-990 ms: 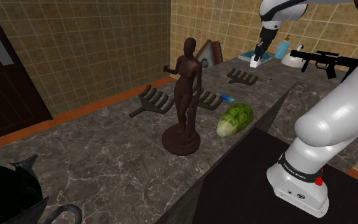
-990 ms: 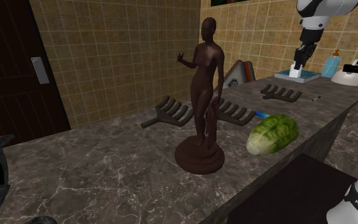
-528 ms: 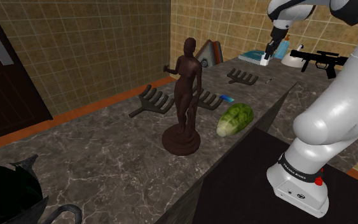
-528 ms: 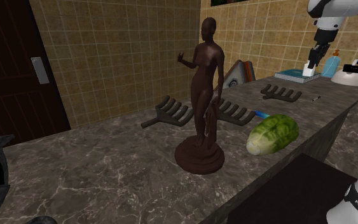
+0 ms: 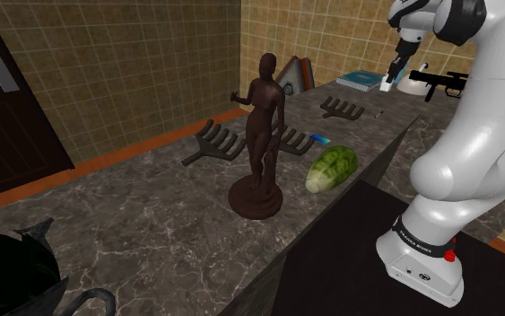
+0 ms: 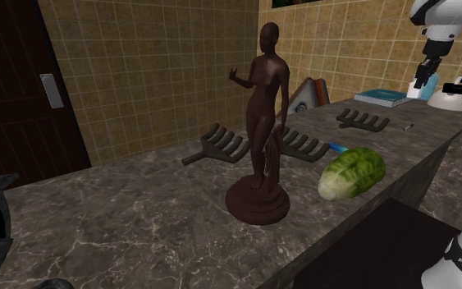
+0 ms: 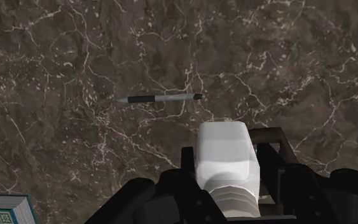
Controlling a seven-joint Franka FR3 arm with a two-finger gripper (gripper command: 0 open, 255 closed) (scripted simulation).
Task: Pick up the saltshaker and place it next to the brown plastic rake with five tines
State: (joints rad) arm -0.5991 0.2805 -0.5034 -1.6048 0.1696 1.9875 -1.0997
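While the white saltshaker (image 7: 226, 156) is clasped by the claw (image 7: 229, 194), shut upon it, and is held above the desk (image 7: 56, 57) near a pen (image 7: 160, 98), it could be set beside the wrong one of three similar dark rakes (image 5: 342, 109), as their tines are hard to count.

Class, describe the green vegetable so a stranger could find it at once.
Find the tall brown statue on the dark veined counter. Beside its base, toward the shoulder view's right at the counter's edge, lies the vegetable: the only green, rounded thing, while the nearby rakes are dark and pronged.
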